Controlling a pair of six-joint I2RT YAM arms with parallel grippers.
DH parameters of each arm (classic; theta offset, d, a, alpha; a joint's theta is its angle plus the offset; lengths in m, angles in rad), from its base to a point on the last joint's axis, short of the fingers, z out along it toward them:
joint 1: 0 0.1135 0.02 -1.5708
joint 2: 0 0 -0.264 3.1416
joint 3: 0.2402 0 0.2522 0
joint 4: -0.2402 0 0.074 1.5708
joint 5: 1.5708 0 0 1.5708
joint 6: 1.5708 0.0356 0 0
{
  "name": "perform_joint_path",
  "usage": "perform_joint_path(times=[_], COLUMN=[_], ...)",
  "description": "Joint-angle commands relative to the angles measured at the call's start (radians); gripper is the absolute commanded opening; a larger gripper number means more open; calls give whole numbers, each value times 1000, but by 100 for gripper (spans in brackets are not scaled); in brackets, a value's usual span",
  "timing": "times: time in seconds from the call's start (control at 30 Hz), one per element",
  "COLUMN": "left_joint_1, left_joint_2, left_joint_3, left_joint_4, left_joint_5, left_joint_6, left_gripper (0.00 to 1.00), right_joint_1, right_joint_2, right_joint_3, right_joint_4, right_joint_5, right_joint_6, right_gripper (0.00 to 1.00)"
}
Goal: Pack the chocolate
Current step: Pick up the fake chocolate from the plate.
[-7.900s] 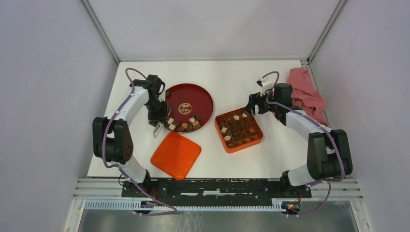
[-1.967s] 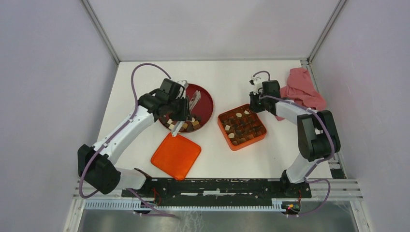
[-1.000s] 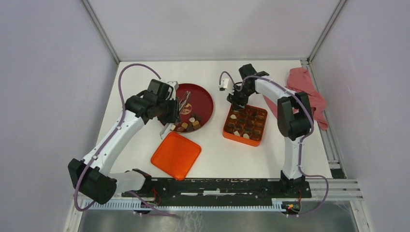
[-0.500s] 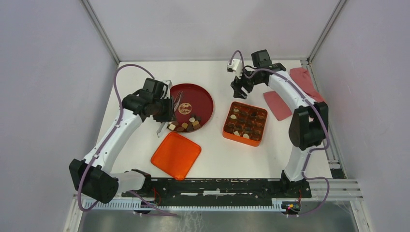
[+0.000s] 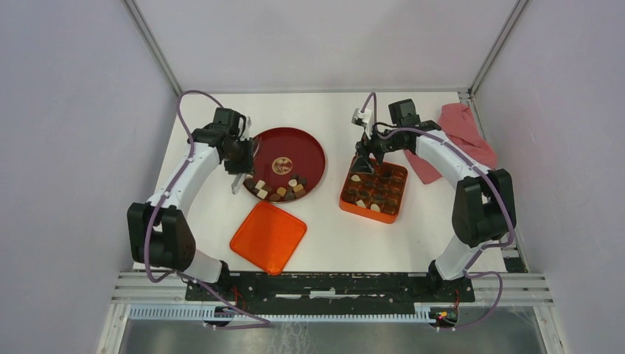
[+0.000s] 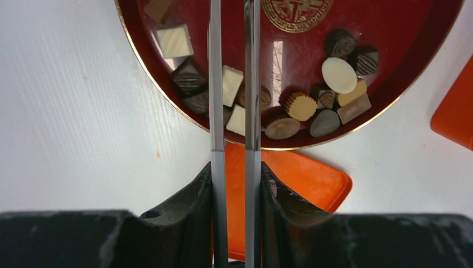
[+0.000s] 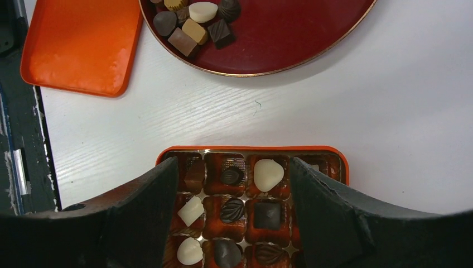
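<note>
Chocolate [image 6: 301, 106]: found in two places. A loose heap of dark, tan and cream pieces lies on the near side of the red plate [image 5: 301, 144]. The rest sit singly in the cells of the orange box [image 7: 251, 149], which stands to the right of the plate, near it. An orange lid [image 5: 268, 237] lies apart on the table [image 5: 332, 243], nearer the arm bases.

Left claw [image 6: 234, 178]: narrow, clamped on a pair of metal tongs [image 6: 215, 111]. The blades run parallel, slightly apart, over the left part of the heap, with a cream cube [image 6: 231, 84] showing in the gap between them. Their tips pass out of the wrist view, so whether they carry a piece cannot be told.

Right claw [image 7: 233, 167]: fingers wide, nothing between them, hovering over the side of the box that faces the plate.

Assessment: packing is part done. The step in hand appears to be the pick of another piece from the plate with the tongs. The next move calls for bringing the tips down astride one piece only, at the fringe of the heap where neighbours touch least. It then needs a squeeze firm enough to lift and a carry to a free cell. Which cells are free is not clear, as the right fingers hide part of the grid. That arm should clear the box before the drop.
</note>
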Motion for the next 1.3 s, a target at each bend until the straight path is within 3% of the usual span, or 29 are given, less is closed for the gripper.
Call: perform_joint_path(times=[0.0, 0.37, 1.0, 1.27], left_joint_1=[36, 69, 91, 91], left_joint_2=[39, 151, 280, 241], left_joint_3=[64, 115, 218, 219], left_joint_4=[50, 14, -18, -31], left_joint_5=[-5, -32, -68, -13], left_joint_6=[122, 224, 250, 259], left_gripper=[21, 26, 31, 35], right_joint_1=[-31, -75, -78, -77], right_joint_2=[-65, -65, -50, -43], right_joint_3=[-26, -59, -71, -69], right_joint_4=[101, 147, 154, 153], right_joint_5=[-70, -98, -77, -72], right_joint_6=[52, 96, 105, 104], right_gripper=[78, 78, 78, 78])
